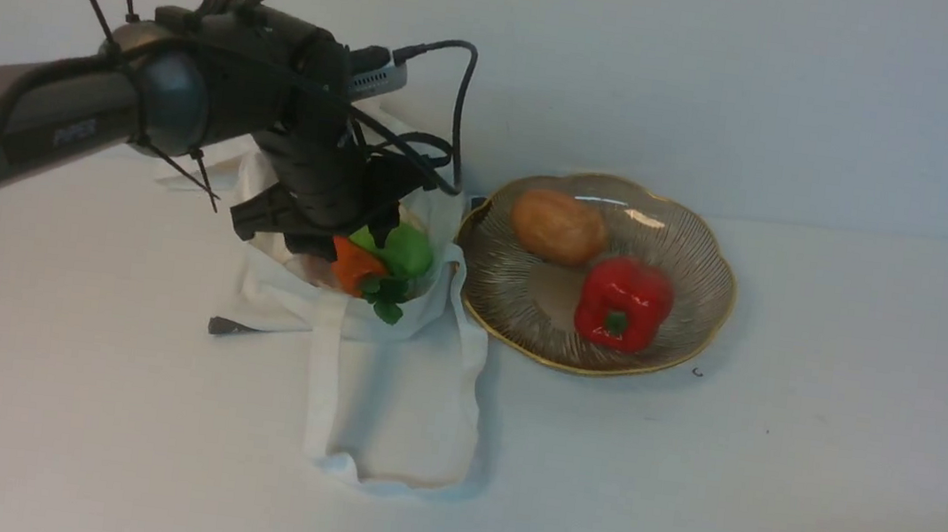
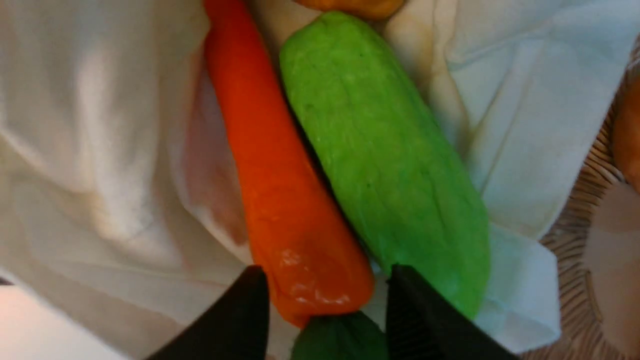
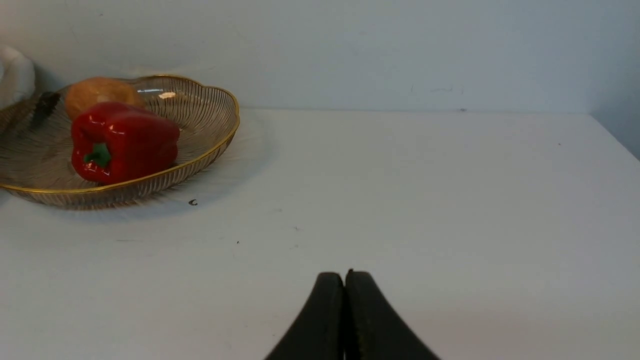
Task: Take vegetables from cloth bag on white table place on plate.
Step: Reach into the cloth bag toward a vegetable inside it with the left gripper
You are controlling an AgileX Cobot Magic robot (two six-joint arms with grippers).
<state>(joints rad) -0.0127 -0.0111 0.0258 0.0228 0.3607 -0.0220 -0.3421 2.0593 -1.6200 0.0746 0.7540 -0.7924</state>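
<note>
My left end effector [image 2: 330,300], spread open and holding nothing, hangs over the cloth bag [image 1: 293,288]; in the front view the carrot [image 1: 356,266] lies at its six o'clock, inside the bag, long axis running eleven to five o'clock in the left wrist view. My right end effector [image 3: 344,280], closed, is farther.

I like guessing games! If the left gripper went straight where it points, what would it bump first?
Probably the glossy orange carrot, near its leafy green top; the left gripper hangs open over it. How far down it lies is hard to tell.
</note>
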